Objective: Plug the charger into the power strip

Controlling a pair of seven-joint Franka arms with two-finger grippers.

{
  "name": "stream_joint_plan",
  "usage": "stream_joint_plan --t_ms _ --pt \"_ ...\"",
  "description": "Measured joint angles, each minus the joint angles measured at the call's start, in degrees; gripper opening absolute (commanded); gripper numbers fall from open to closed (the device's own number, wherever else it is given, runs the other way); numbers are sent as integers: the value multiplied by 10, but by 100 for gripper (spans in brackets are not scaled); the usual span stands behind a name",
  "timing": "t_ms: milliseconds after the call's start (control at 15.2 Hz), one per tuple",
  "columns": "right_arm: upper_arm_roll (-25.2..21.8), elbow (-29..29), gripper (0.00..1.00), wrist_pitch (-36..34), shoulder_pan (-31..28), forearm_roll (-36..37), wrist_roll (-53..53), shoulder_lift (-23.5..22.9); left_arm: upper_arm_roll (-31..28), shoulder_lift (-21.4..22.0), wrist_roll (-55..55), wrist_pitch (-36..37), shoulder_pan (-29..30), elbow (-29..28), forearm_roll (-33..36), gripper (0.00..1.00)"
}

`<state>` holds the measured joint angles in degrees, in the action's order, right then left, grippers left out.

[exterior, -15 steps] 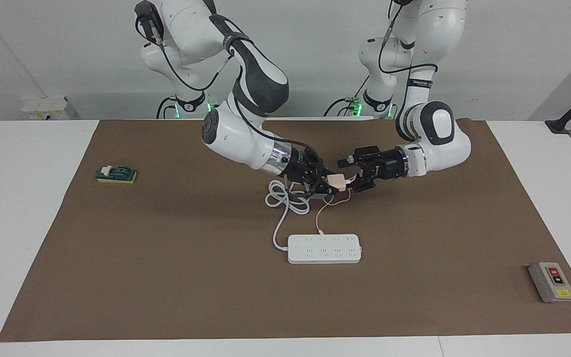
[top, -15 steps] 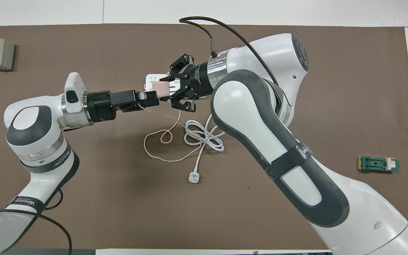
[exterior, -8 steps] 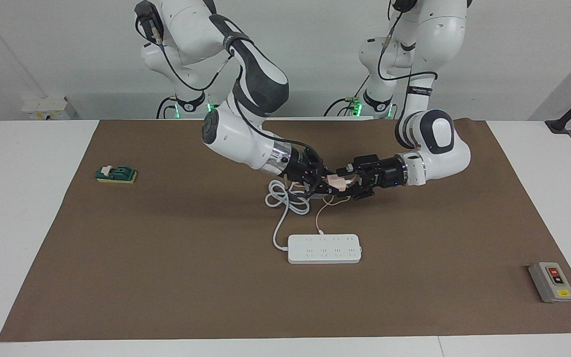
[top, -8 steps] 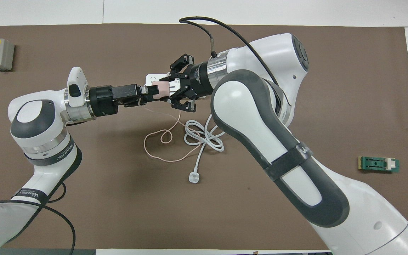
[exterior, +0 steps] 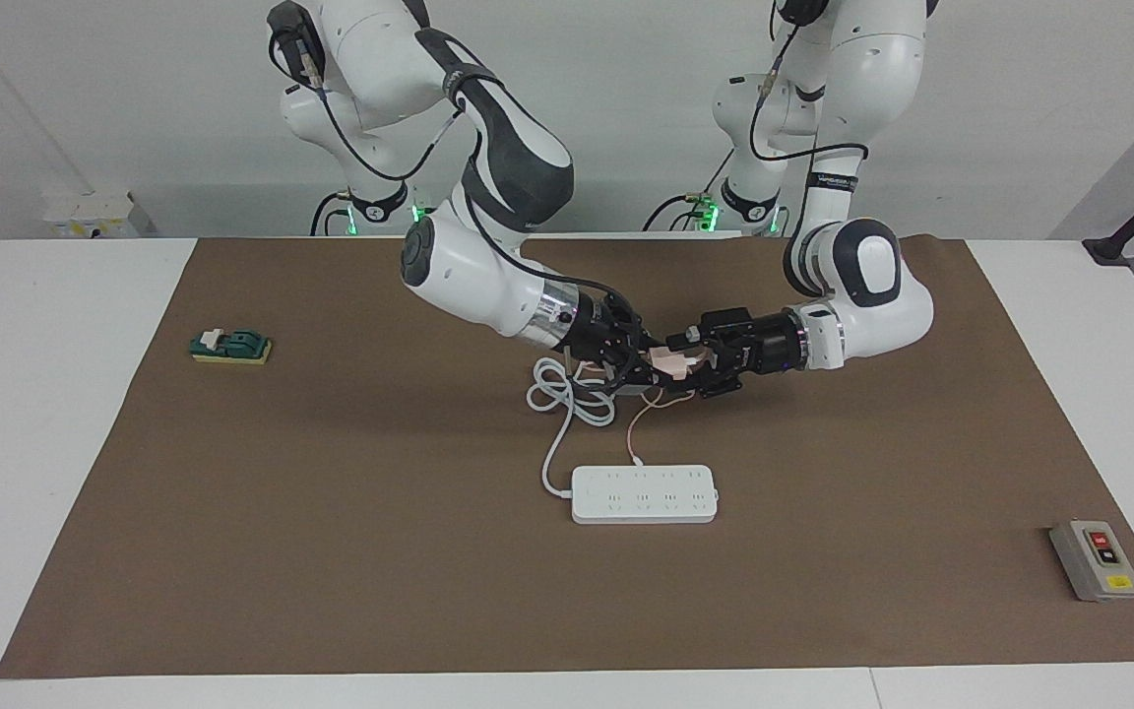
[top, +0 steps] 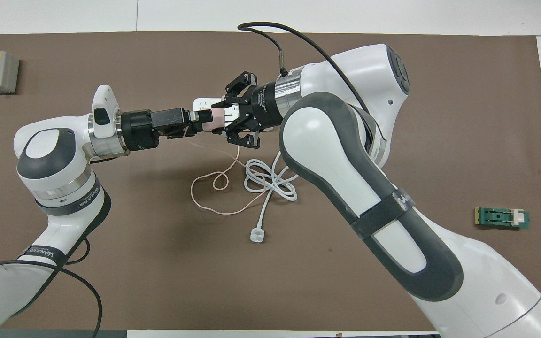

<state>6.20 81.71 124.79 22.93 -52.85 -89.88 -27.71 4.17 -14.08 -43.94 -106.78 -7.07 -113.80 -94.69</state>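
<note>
At the right arm's end of the surface [exterior: 45,414], a small green block [exterior: 230,346] lies alone on the brown mat [exterior: 331,571], well apart from everything else, with bare mat all round it.

Over the middle of the mat the two claws meet, tip to tip. The right claw [exterior: 641,359] is clamped on the charger [exterior: 670,361], a pale pink cube held in the air, not plugged in. The left claw [exterior: 700,364] touches the cube's other end; it is wide open. The thin pink cable [exterior: 638,433] hangs down and curls on the mat.

The power strip [exterior: 644,493] lies flat, farther from the robots than the claws, with open mat on every side except where its looped white cord [exterior: 567,394] leaves it.

The facing view shows the whole strip with all its sockets free. From overhead the claws cover it, and only a corner [top: 200,102] shows. The overhead view alone shows the cord's white plug [top: 256,234] nearer the robots, and the cable's full loop [top: 214,206].

A grey button box [exterior: 1096,559] sits near the mat's corner at the left arm's end, far from the robots.
</note>
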Motion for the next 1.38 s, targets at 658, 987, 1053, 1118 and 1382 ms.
stream_joint_plan --t_ms 658,987,1053,1118,1382 --pt "0 -2 100 4 2 -1 -1 0 -3 -1 -17 25 1 2 -5 0" --pt "0 -2 100 4 2 -1 -7 -1 -5 -1 -42 44 8 2 -5 0" --pt "-1 -2 100 4 2 -1 -7 -2 -6 -1 -44 46 11 2 -5 0" --pt "-2 -2 100 4 1 -1 -7 -2 -7 -1 -45 47 13 2 -5 0" --pt "-9 -4 100 3 -15 -1 -8 -3 -12 -1 -46 37 26 14 17 0"
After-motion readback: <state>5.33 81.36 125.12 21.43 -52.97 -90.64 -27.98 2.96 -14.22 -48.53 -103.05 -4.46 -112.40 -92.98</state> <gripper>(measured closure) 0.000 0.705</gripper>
